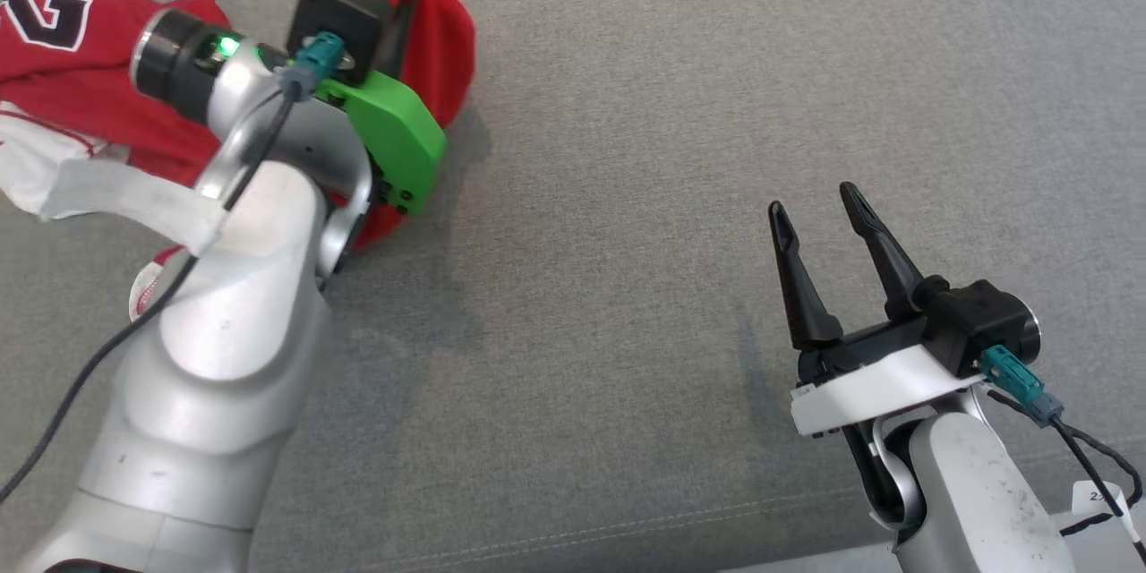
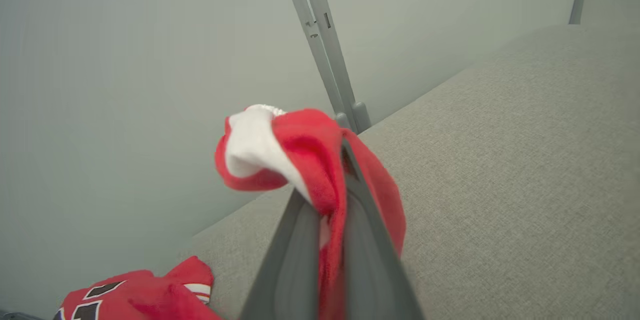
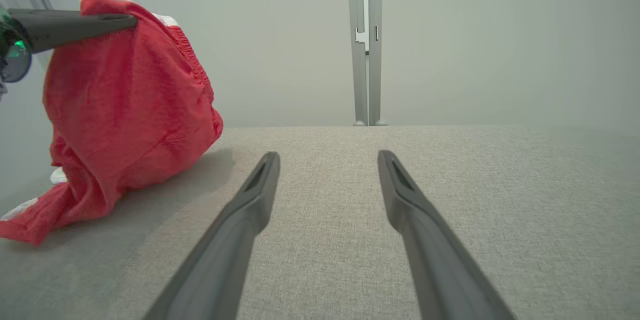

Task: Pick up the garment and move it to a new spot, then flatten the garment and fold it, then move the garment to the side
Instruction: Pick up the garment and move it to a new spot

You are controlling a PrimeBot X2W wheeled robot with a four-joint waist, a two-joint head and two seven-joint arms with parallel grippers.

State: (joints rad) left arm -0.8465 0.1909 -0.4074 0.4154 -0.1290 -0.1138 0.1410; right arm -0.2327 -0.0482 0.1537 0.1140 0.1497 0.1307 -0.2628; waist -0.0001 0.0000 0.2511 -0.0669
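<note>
- Your left gripper (image 2: 325,180) is clenched on a red fold of the garment (image 3: 125,110), raised at far left.
- Your right gripper (image 1: 813,199) is released, fingers wide apart, at near right.

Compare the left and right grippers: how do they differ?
The left gripper is shut on the red garment, holding part of it up; the right gripper is open and empty, apart from it. The left's mount is green, the right's white. Both have long dark fingers.
</note>
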